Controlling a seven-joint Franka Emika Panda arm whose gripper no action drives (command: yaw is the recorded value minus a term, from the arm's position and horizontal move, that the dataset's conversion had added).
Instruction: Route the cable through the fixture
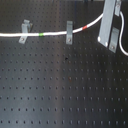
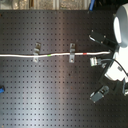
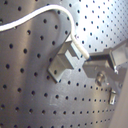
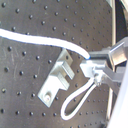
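cable (image 2: 30, 55) through two clips | fingers (image 4: 98, 66) clamped on it | loop — second wrist view only

I count one white cord (image 2: 20, 55) leading away from my hand (image 4: 93, 64). It carries one green band (image 1: 40, 35) and one red band (image 1: 88, 27). Of metal brackets I count three. Two stand well away from my hand along the cord, a far bracket (image 2: 36, 51) and a middle bracket (image 2: 71, 51). The third, the near bracket (image 4: 57, 77), is just beside my hand in both wrist views. There is one small blue thing (image 2: 1, 89), farthest from my hand, too small to name. All of these are on one black counter (image 2: 50, 100).
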